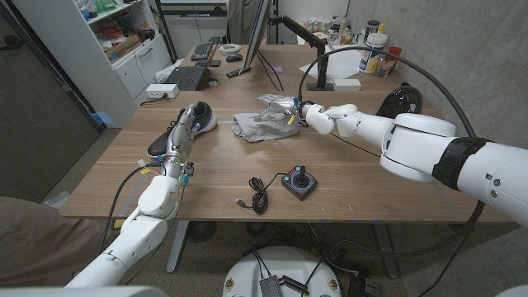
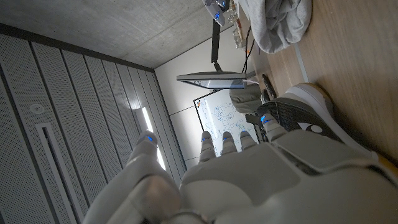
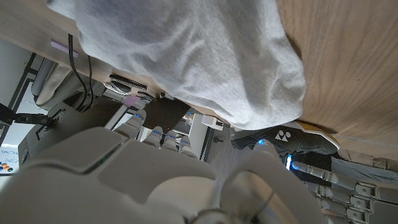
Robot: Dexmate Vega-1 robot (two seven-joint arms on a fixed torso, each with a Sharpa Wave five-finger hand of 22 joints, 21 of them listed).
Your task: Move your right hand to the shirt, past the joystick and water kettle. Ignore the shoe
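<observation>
Head view, right hand at grey shirt, grip unclear.

Bare table lies open between the joystick and the shirt.

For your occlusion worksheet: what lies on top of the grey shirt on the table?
The right hand sits over the shirt at its far right part, fingers spread. The cloth beneath the hand is covered, so actual contact cannot be judged.

office/lab | monitor, keyboard, shelves, whiteboard
</observation>
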